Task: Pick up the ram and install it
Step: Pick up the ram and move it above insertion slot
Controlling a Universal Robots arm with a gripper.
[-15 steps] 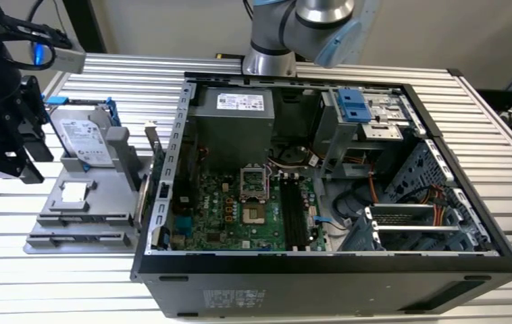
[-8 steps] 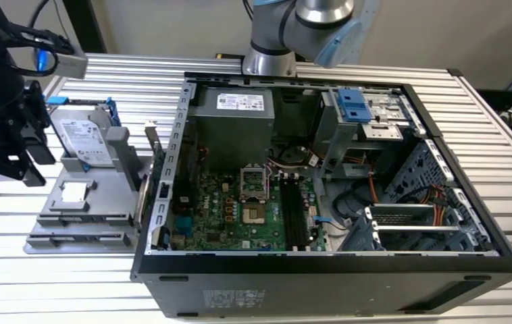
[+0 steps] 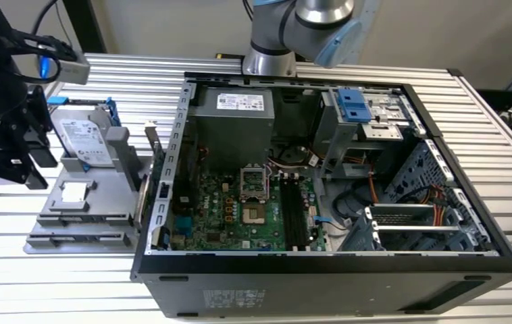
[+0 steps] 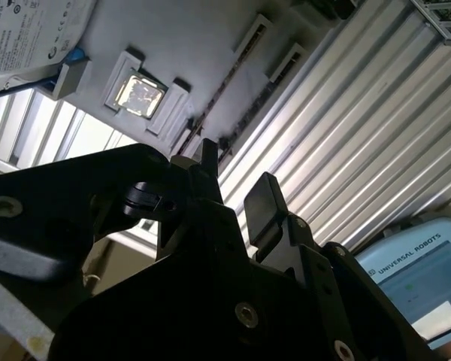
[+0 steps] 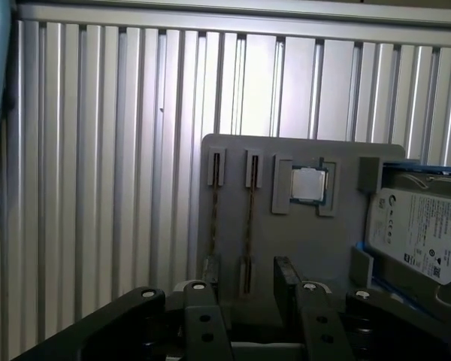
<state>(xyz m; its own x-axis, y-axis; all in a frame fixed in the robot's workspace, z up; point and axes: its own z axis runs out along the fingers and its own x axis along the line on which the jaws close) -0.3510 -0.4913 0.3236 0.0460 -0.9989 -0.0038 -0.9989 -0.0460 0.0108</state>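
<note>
Two ram sticks stand on edge in slots of a grey holder tray [image 5: 233, 162]. In the first wrist view they are thin brown lines, one ram stick [image 5: 249, 218] beside the other [image 5: 214, 214]. The second wrist view shows a ram stick [image 4: 222, 90] on the same tray. My gripper [image 5: 244, 289] hangs open over the tray's edge with nothing between its fingers [image 5: 288, 282], roughly in line with one stick. In the exterior view my gripper [image 3: 31, 172] is at the left, above the tray [image 3: 58, 226]. My gripper [image 4: 233, 180] also appears open in the second wrist view.
The tray also holds a processor chip [image 5: 310, 184] and a white-labelled hard drive [image 5: 417, 233] in a blue frame. To the exterior view's right stands the open computer case [image 3: 161, 202], with the motherboard's black memory slots [image 3: 294, 212]. All rest on a ribbed metal table [image 3: 499, 135].
</note>
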